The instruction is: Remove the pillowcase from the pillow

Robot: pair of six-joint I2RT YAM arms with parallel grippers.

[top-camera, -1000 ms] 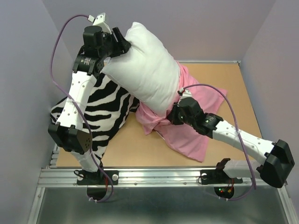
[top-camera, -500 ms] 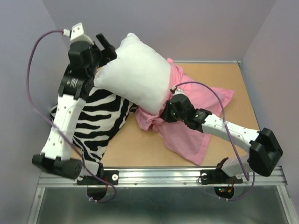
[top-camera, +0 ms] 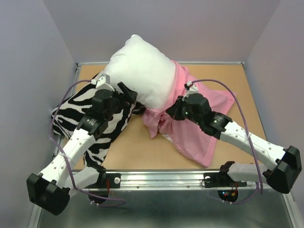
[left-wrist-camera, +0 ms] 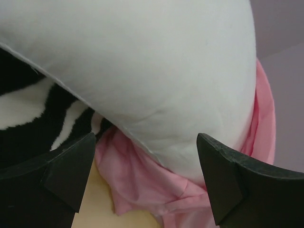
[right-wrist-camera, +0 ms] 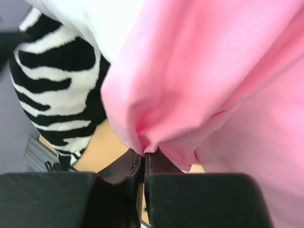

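Observation:
The white pillow [top-camera: 142,73] lies at the back of the table, mostly bare, its near right end still inside the pink pillowcase [top-camera: 194,130]. The pillowcase spreads flat toward the right front. My left gripper [top-camera: 129,91] is open and empty, just left of the pillow's near edge; in the left wrist view the pillow [left-wrist-camera: 142,71] and bunched pillowcase [left-wrist-camera: 142,185] sit beyond the spread fingers [left-wrist-camera: 71,171]. My right gripper [top-camera: 170,113] is shut on a fold of the pillowcase [right-wrist-camera: 199,85] at its open end, below the pillow.
A zebra-striped pillow [top-camera: 90,107] lies at the left, partly under the white pillow and under my left arm; it also shows in the right wrist view [right-wrist-camera: 57,90]. Purple walls enclose the wooden table [top-camera: 137,147] on three sides. A metal rail [top-camera: 161,178] runs along the front.
My left gripper let go of the pillow and dropped from high at the back left but is still well above the table. The pillow settled onto the table. My right gripper kept its hold on the pillowcase.

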